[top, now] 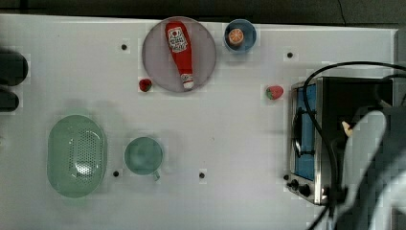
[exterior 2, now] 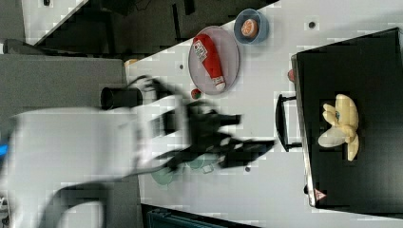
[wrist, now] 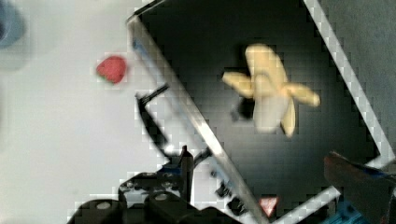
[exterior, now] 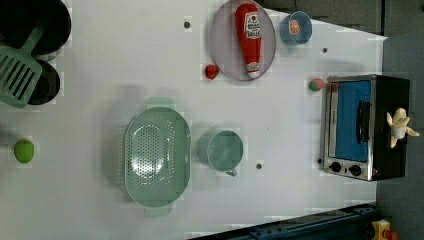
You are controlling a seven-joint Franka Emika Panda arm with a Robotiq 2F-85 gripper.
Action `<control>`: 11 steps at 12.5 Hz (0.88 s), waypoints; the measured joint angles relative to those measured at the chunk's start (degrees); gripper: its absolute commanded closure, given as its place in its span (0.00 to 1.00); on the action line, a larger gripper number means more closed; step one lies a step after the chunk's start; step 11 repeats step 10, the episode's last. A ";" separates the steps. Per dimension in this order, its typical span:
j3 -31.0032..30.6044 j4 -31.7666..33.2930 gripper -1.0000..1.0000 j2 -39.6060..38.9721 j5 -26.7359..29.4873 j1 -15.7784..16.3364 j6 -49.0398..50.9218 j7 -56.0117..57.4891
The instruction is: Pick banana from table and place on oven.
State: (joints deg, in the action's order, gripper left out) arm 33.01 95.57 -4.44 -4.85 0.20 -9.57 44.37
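Since the pale yellow peeled banana [exterior 2: 340, 124] lies alone on the boxy toaster oven's black top [exterior 2: 361, 71], placement looks done; dark gripper [exterior 2: 249, 147] spread wide, holding nothing, well apart.

My surface [exterior: 125, 60] is white, dotted with a few small dark holes. The banana [exterior: 400, 127] is pale yellow with a cream tip, lying on the oven [exterior: 365, 127], whose top is black, its frame silver, its door blue, its knobs black. The ketchup bottle [exterior: 249, 39] is red with a white cap, on a grey plate [exterior: 220, 45]. The colander [exterior: 156, 156] and cup [exterior: 222, 150] are mint green. The two strawberries [exterior: 211, 71] are red; the bowl [exterior: 296, 28] is blue, its orange slice [exterior: 295, 26] orange.
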 measured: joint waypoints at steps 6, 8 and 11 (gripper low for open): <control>-13.04 -2.91 0.00 11.34 -3.64 1.69 14.40 -25.23; -19.64 -3.02 0.00 11.95 -3.27 1.79 15.23 -34.93; -24.00 -3.08 0.00 11.46 -2.07 3.47 15.04 -42.82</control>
